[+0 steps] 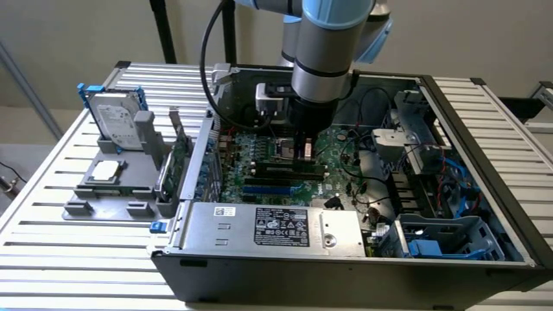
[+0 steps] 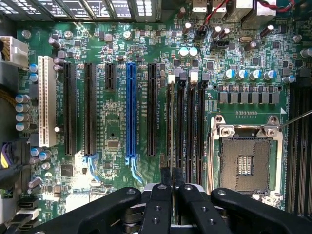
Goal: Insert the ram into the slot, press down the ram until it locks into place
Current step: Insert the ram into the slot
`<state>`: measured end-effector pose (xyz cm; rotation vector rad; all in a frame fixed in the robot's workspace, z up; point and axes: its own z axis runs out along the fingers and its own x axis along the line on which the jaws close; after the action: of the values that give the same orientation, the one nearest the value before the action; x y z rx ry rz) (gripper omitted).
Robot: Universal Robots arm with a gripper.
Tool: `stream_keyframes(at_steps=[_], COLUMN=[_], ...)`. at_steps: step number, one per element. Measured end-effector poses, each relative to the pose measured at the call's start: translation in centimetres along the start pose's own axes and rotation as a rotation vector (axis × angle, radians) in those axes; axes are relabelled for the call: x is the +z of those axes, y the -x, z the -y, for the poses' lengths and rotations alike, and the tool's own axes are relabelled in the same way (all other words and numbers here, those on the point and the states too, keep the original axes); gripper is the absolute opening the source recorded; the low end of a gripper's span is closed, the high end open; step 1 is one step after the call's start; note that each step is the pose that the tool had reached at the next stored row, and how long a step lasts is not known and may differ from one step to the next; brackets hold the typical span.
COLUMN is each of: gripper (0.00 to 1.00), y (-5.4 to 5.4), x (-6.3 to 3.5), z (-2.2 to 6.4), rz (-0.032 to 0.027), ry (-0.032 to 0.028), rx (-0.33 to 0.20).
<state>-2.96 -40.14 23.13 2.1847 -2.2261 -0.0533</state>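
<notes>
The ram [image 2: 169,122] shows edge-on as a thin green-brown strip standing in the outermost of the black memory slots [image 2: 190,126], next to the white latch [image 2: 171,77] at its far end. My gripper [image 2: 171,174] sits over the strip's near end, its two black fingers [image 2: 165,176] pressed close together with the ram's top edge between them. In the exterior view the gripper [image 1: 302,159] reaches straight down into the open computer case onto the motherboard [image 1: 259,188], just above the slots [image 1: 281,172].
An empty CPU socket [image 2: 246,163] lies beside the memory slots, and a blue expansion slot [image 2: 130,112] lies on their other side. A silver power supply [image 1: 268,223] fronts the case; cables [image 1: 380,194] crowd the exterior view's right. Outside stand a green expansion card [image 1: 180,162] and a hard drive [image 1: 116,123].
</notes>
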Motion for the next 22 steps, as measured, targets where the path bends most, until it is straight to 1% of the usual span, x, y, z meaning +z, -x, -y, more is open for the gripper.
stream_keyframes(at_steps=[18, 19, 20, 21, 22], gripper=[0.13, 0.14, 0.20, 0.20, 0.27], y=[0.00, -0.01, -0.01, -0.01, 0.00], x=[0.55, 0.57, 0.57, 0.56, 0.42], z=[-0.16, -0.16, -0.16, -0.16, -0.17], rz=[0.0005, 0.0004, 0.0003, 0.0002, 0.0006], ry=[-0.0068, -0.0070, -0.0070, -0.0070, -0.0071], rx=[0.009, 0.009, 0.009, 0.009, 0.009])
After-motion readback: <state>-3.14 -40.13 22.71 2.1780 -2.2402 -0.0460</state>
